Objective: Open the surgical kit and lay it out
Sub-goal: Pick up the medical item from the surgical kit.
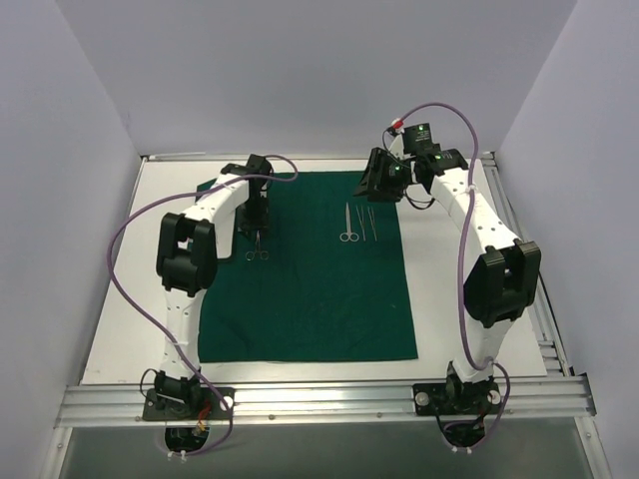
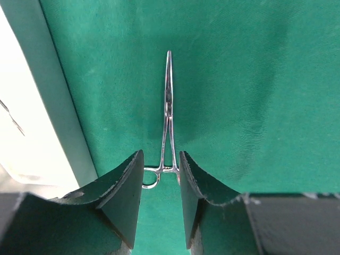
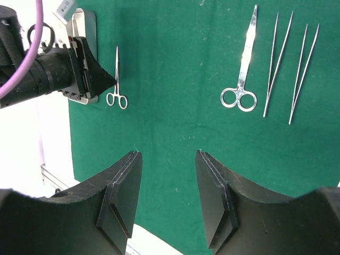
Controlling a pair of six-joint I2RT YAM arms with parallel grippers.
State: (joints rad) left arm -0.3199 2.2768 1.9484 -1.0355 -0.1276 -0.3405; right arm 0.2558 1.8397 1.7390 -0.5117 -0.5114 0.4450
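On the left of the spread dark green cloth [image 1: 300, 309], the left gripper [image 2: 161, 159] flanks the ring handles of a clamp [image 2: 168, 106], jaws narrowly apart; whether it pinches cannot be told. The right gripper [image 3: 167, 156] hangs half-open and empty at the far right, near the scissors [image 3: 244, 64] and tweezers [image 3: 277, 64].

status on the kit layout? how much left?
Done: green drape spread flat; scissors and two tweezers lined up on it. In hand: left gripper, jaws apart, over the ring handles of a clamp lying on the drape. Right gripper open, empty. Left: steel tray at the drape's edge is partly hidden by the left arm, so what's in it can't be told.
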